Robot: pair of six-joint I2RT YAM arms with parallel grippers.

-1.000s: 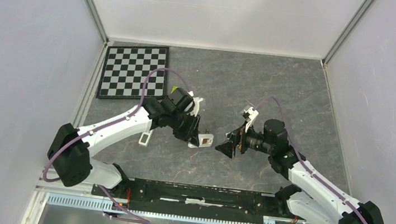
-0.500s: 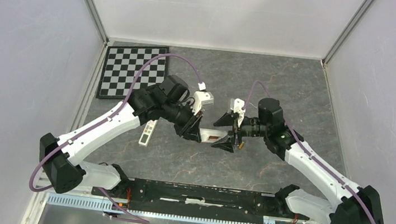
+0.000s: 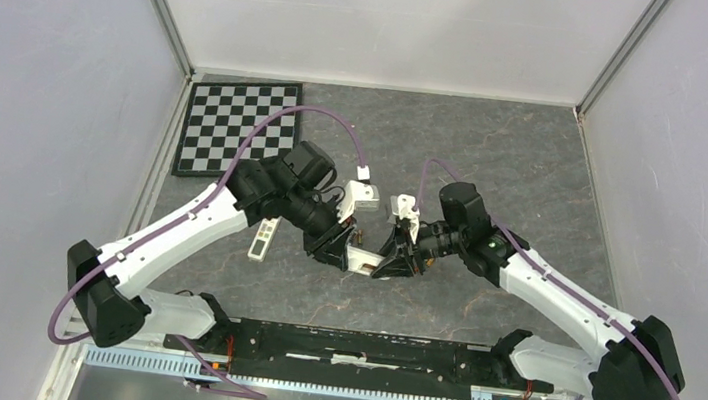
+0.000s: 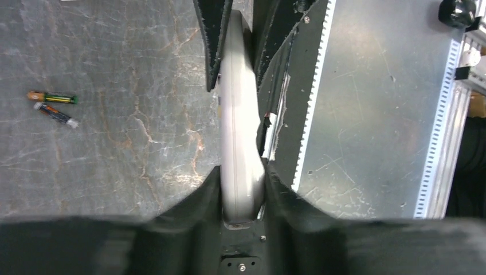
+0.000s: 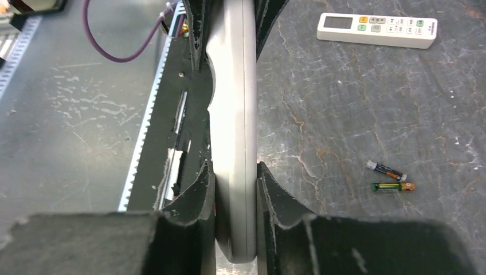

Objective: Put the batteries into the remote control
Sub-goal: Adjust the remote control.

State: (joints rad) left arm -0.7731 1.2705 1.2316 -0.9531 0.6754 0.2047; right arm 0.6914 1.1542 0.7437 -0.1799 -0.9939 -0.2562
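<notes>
I hold a slim pale-grey plastic remote control (image 4: 240, 132) in the air, seen edge-on in both wrist views. The left gripper (image 4: 240, 179) is opening to let go of one end of it. The right gripper (image 5: 234, 172) is clenched on the opposite end, so both claws are still at the same remote control.

Two small dark cylindrical orange-ended batteries (image 4: 53, 98) lie side by side on the grey marbled tabletop (image 4: 143, 149). They sit well apart from the held remote control and touch neither claw. A second, white button-faced remote with a small display (image 5: 378, 30) lies flat on the tabletop, further from the held remote control than the batteries.

My worries from here:
- With one arm clamped on one rigid body and the other letting go of it, any mismatch in their motion could twist the remote control or pull it out of a grip.
- Neither claw is free yet, so the left must finish letting go to fetch a battery. A single end-grip may then let the remote control droop or drop.
- I cannot tell whether the battery compartment is open or which way it faces.
- The round batteries could roll if nudged.
</notes>
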